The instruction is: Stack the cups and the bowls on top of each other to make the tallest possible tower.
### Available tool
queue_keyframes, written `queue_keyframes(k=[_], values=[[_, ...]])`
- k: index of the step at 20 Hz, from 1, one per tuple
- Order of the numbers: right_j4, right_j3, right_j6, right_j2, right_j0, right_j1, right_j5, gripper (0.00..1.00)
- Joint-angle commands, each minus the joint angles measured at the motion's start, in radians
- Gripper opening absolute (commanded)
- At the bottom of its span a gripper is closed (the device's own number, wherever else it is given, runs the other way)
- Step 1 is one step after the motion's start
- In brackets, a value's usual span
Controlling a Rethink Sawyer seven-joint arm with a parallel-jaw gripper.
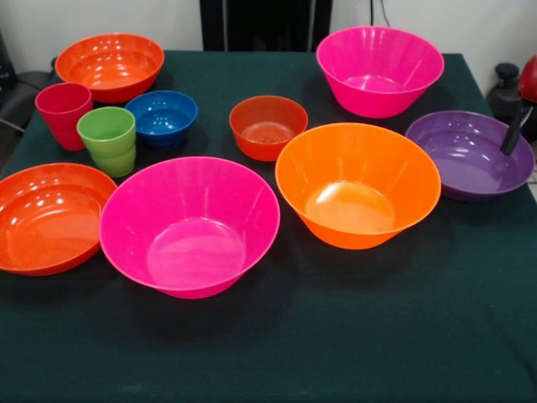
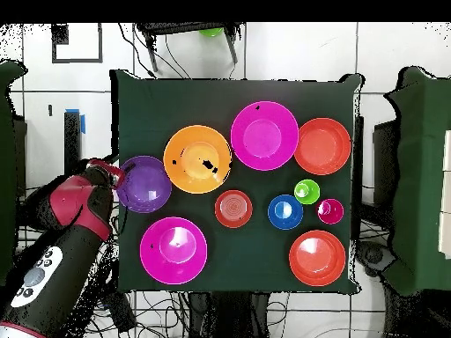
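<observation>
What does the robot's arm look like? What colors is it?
The arm is thick and rounded, dark red with black sections. Near its base there is a light grey panel with small round buttons. At the purple bowl, only a thin black piece of the gripper shows.

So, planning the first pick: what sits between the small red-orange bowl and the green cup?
The small blue bowl sits between the small red-orange bowl and the green cup, clearest in the overhead view.

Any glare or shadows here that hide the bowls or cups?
Front view: soft ceiling glare on the orange bowl floor and left red-orange bowl, nothing hidden. Overhead view: even light, faint shadows; the arm overlaps the purple bowl edge.
</observation>
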Motion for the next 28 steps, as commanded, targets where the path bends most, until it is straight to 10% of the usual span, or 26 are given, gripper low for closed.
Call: queue_keyframes(k=[1,28], values=[[-0.124,0.049,-0.120,0.238,-0.122,-0.139,0.111,1.00],[-0.194,-0.088,0.004,0.297,-0.136,-0.047,0.101,1.00]])
